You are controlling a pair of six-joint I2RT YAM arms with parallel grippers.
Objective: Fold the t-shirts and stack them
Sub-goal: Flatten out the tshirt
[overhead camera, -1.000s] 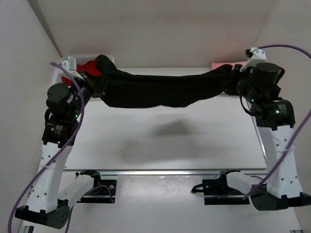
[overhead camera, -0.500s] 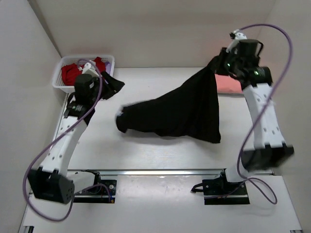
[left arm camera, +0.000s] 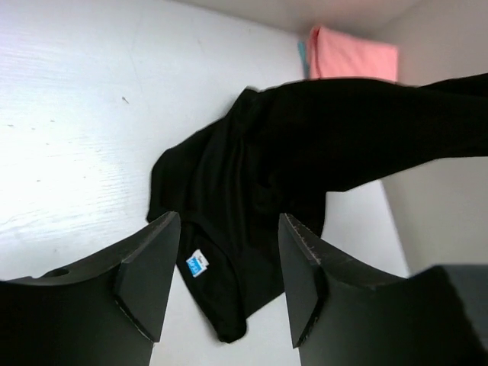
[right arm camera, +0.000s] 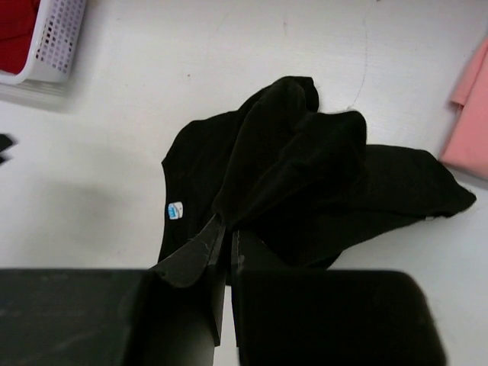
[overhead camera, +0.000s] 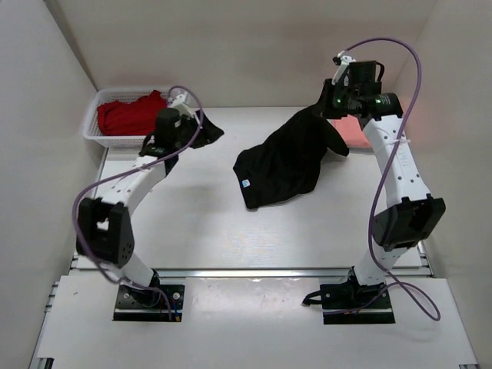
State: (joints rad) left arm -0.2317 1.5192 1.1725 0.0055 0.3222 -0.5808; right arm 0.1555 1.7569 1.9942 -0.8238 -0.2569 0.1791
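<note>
Spreading out the black soft-fabric t-shirt [overhead camera: 280,165] for its fold, with one arm gripping and the other free.

The garment lies bunched on the white desk [overhead camera: 192,223], right of centre, with its small blue-white neck label [right arm camera: 176,210] face up near the left edge. One end rises to the right pincer [right arm camera: 229,225], whose fingers are pressed together on a fold of the cloth. The left pincer [left arm camera: 227,244] is spread, holds nothing, and hovers near the white plastic lattice basket [overhead camera: 91,127] that contains the red fabric t-shirt [overhead camera: 127,115]. A good next move would probably be for the left pincer to take the slack edge by the label, then for both arms to draw apart evenly and lay the cloth flat before any crease is made. That should happen short of the folded salmon-pink t-shirt [left arm camera: 354,53] at the far right.
</note>
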